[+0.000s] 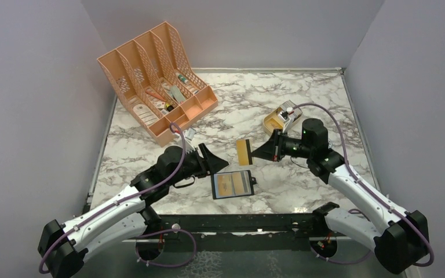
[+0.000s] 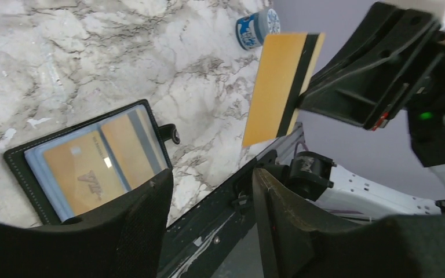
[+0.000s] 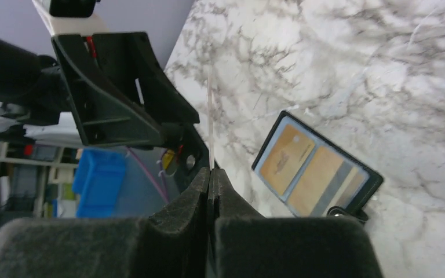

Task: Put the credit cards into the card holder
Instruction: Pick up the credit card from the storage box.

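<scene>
Right gripper [image 1: 255, 153] clamps a light, stiff, likely slippery tan-orange card [image 1: 244, 152] by its striped edge; left gripper [image 1: 222, 163] hovers, jaws parted.

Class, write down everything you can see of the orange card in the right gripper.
The orange card is a thin, plastic-looking rectangle with a dark stripe along one long edge. It is held in the air above the marble table, its striped edge pinched in the shut right gripper. Nothing else touches it.

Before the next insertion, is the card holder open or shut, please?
Open: the card holder lies spread flat, cards showing inside, snap tab loose.
</scene>
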